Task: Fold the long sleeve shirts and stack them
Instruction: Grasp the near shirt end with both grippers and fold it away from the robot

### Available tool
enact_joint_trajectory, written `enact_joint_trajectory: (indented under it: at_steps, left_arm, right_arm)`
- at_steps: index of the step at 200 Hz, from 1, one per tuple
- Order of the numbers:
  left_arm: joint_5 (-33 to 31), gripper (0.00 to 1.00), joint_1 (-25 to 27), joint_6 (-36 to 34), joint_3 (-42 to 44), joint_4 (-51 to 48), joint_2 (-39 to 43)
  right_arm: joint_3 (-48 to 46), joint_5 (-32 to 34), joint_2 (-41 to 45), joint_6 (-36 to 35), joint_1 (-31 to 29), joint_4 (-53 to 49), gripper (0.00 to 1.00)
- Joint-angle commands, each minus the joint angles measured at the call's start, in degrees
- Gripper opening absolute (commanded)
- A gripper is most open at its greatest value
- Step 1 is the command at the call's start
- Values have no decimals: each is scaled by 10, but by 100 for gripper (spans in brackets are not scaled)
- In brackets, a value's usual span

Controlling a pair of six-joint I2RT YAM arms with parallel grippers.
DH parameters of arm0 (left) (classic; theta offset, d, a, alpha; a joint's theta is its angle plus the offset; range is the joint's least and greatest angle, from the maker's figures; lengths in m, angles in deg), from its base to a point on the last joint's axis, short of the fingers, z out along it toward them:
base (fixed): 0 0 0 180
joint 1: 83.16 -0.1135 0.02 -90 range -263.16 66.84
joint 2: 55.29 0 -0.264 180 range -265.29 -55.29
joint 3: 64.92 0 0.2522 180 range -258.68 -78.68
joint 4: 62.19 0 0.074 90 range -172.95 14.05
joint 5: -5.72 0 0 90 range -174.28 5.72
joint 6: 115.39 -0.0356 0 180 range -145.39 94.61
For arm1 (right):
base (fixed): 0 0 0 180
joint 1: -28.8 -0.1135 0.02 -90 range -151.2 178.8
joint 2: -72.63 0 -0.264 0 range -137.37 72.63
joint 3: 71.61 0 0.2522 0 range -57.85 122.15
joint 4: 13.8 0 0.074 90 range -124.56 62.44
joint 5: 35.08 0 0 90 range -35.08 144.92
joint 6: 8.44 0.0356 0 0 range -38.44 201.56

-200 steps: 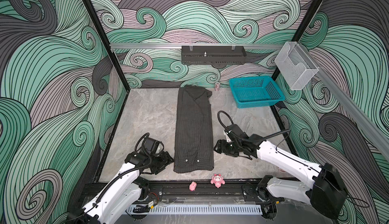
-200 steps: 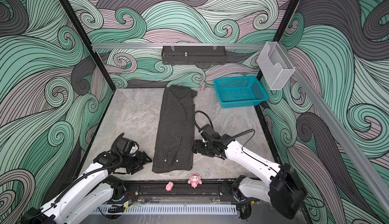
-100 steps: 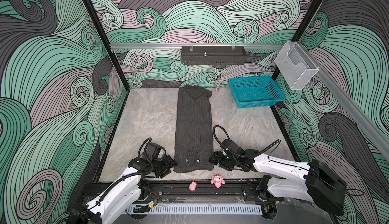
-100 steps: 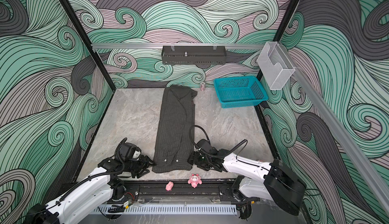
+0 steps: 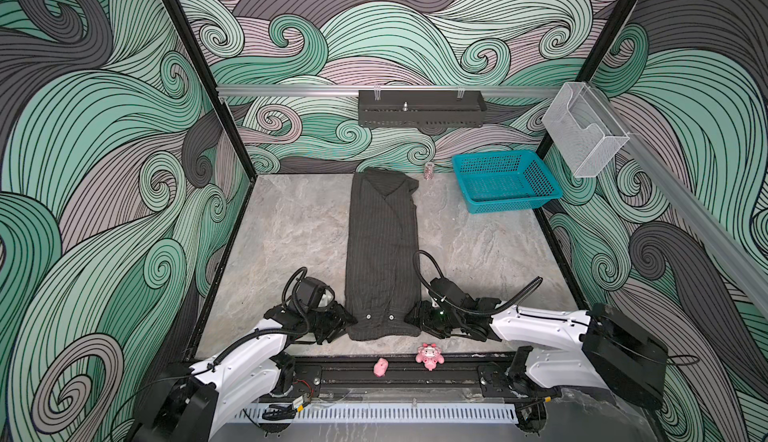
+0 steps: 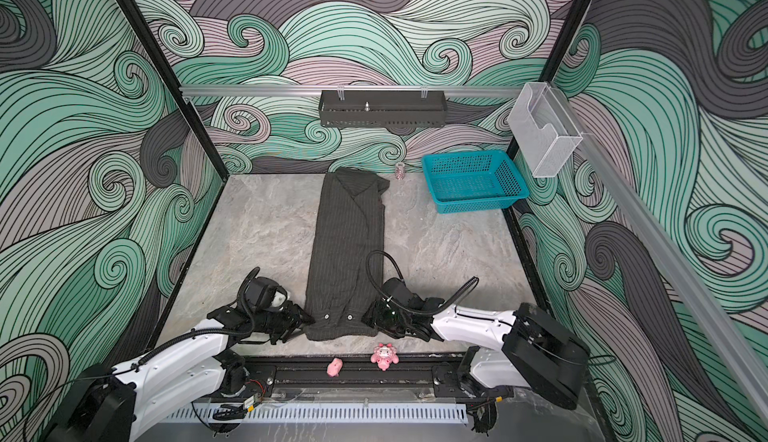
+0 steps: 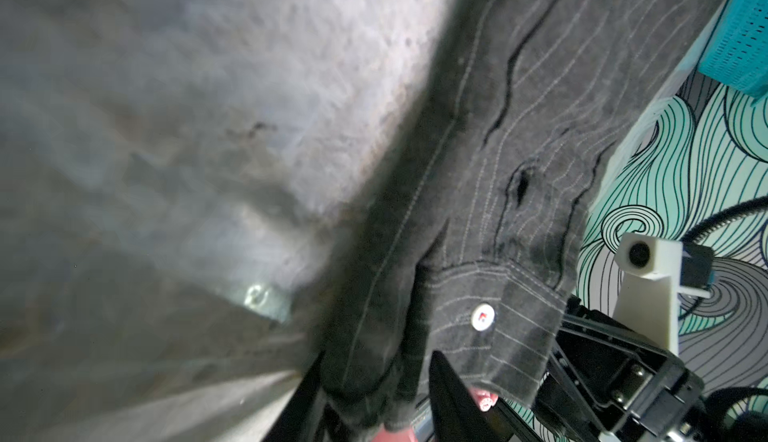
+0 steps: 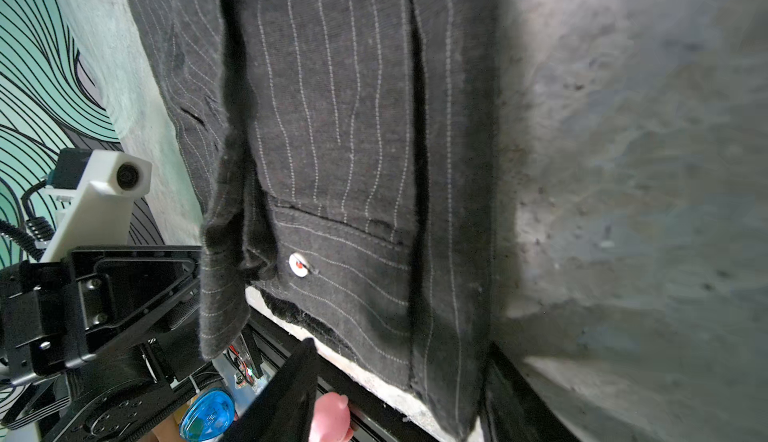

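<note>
One long sleeve shirt [image 5: 382, 253] [image 6: 347, 244], dark with pale pinstripes, lies folded into a narrow strip down the middle of the table, collar at the back, buttoned cuffs at the front. My left gripper [image 5: 345, 325] [image 6: 303, 323] sits low at the strip's front left corner. In the left wrist view it [image 7: 374, 402] is closing on a bunched edge of the shirt [image 7: 519, 107]. At the front right corner my right gripper [image 5: 413, 321] [image 6: 370, 319] stands open. In the right wrist view its jaws [image 8: 395, 390] straddle the shirt [image 8: 332, 86] hem, one finger apart from the cloth.
A teal basket [image 5: 505, 180] stands at the back right. A small sparkly object [image 5: 429, 170] sits by the back wall. Two pink toys [image 5: 430, 356] [image 5: 380, 367] lie on the front rail. A black shelf [image 5: 419, 108] and clear holder [image 5: 584, 132] hang on the walls.
Both grippers have moved in to the shirt's near corners. Both pairs of jaws have narrowed, the left around the cloth.
</note>
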Motion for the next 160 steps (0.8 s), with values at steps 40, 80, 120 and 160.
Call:
enact_joint_trajectory:
  at_steps: [40, 80, 120, 160]
  left_arm:
    - [-12, 8, 6, -21, -15, -6, -46]
    - [-26, 0, 50, -36, -73, -141, 51]
    - [-40, 0, 102, 29, -57, -211, 173]
    - [-78, 0, 145, 70, -77, -252, 241]
  right_arm:
    - [-10, -11, -33, -4, -9, 14, 22]
    - [35, -21, 16, -26, -40, -57, 0]
    - [33, -23, 106, 11, -57, -131, 0]
    - [37, -18, 170, 34, -63, -175, 0]
